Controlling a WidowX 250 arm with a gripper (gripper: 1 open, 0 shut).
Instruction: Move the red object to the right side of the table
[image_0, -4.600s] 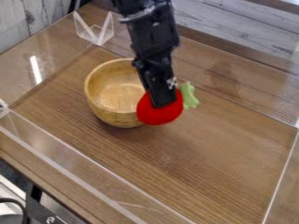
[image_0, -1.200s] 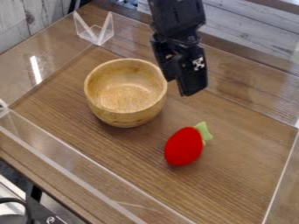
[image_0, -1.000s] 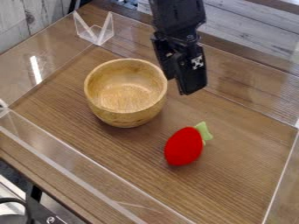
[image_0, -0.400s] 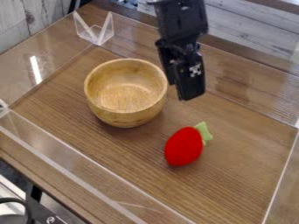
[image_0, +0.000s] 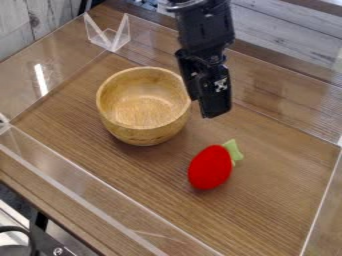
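The red object (image_0: 210, 166), a small strawberry-shaped toy with a green leafy top, lies on the brown wood-grain table (image_0: 267, 200) to the right of the wooden bowl. My black gripper (image_0: 214, 100) hangs in the air above and behind the toy, apart from it, pointing down. Its jaws hold nothing, and the view does not show the gap between them clearly.
A round light wooden bowl (image_0: 143, 104) stands left of centre, close beside the gripper. Clear acrylic panels (image_0: 80, 215) border the table on all sides. A clear folded acrylic stand (image_0: 107, 32) sits at the back left.
The gripper has turned slightly and shifted a little above the table. The red toy, held beside the bowl several seconds ago, now lies still on the table.
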